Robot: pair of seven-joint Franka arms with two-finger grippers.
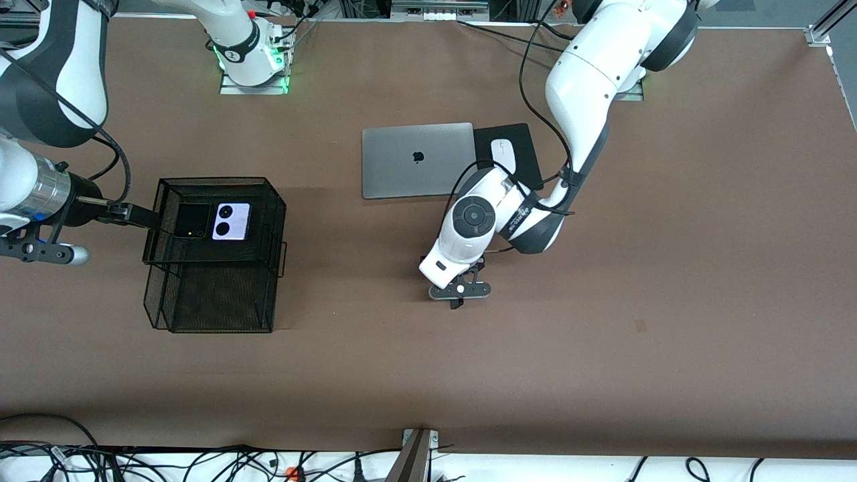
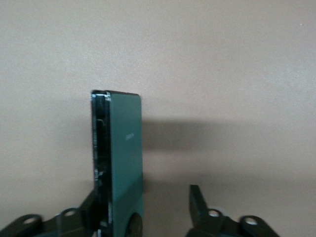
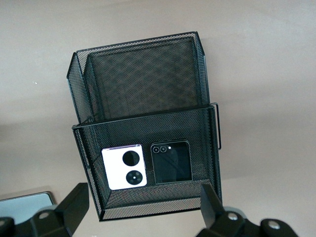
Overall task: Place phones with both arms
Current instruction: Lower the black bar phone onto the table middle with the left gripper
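Observation:
The black flip phone (image 1: 193, 220) and the lilac-white phone (image 1: 231, 221) lie side by side in the upper tray of a black mesh basket (image 1: 221, 179). Both show in the right wrist view, lilac-white (image 3: 124, 167) and black (image 3: 171, 162). My right gripper (image 1: 142, 217) is open and empty at the basket's edge toward the right arm's end, also seen in its wrist view (image 3: 143, 205). My left gripper (image 1: 459, 294) is low over the bare table mid-way along. It is open (image 2: 143, 195). The long dark slab phone (image 2: 126, 148) stands on edge against one finger, apart from the other finger (image 2: 197, 200). The left hand hides it in the front view.
The basket's lower tray (image 1: 214, 301) sticks out toward the front camera with nothing in it. A closed silver laptop (image 1: 416, 159) lies beside a white mouse (image 1: 503, 155) on a black pad (image 1: 519, 134), partly under the left arm. Brown tabletop surrounds them.

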